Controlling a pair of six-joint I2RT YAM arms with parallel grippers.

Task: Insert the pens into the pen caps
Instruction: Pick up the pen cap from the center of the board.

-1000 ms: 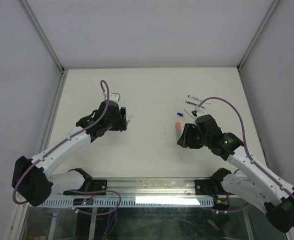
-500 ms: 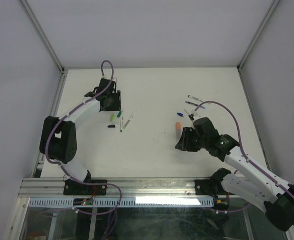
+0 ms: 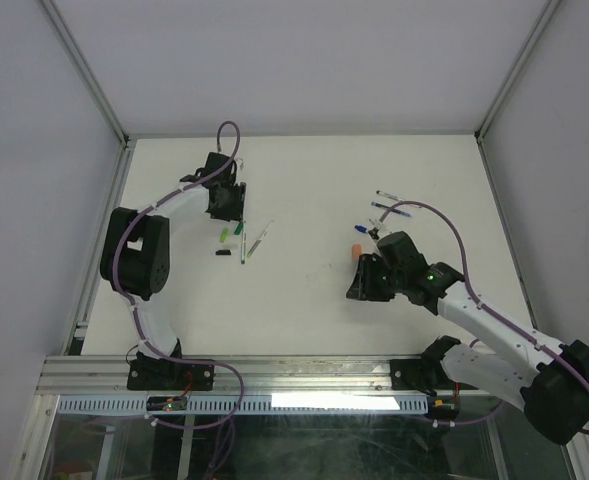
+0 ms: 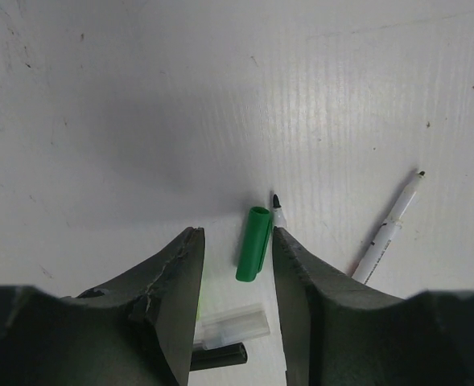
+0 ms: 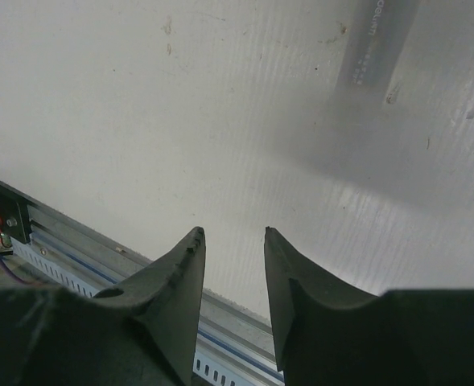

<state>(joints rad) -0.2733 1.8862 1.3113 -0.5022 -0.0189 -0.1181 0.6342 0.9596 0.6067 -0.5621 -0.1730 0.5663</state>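
Observation:
My left gripper (image 3: 228,212) is open and empty, just beyond a cluster of a lime green cap (image 3: 224,235), a dark green cap (image 3: 238,228), a black cap (image 3: 222,253) and two pens (image 3: 257,240). In the left wrist view the dark green cap (image 4: 253,244) lies between the open fingertips of the left gripper (image 4: 237,233), with a pen tip (image 4: 278,214) beside it, a white-barrelled pen (image 4: 389,229) to the right, and a clear cap (image 4: 235,325) and the black cap (image 4: 220,356) nearer. My right gripper (image 3: 358,288) is open and empty, near an orange cap (image 3: 356,253) and a blue cap (image 3: 358,229). Several dark pens (image 3: 386,196) lie behind it.
The right wrist view shows the right gripper (image 5: 234,232) over bare white table, with the metal front rail (image 5: 100,249) below and a blurred grey streak (image 5: 377,36) at the top right. White walls enclose the table (image 3: 304,170).
My left gripper has pulled back from over the pen cluster toward the far side, uncovering the caps and pens. My right gripper has drifted slightly left and nearer.

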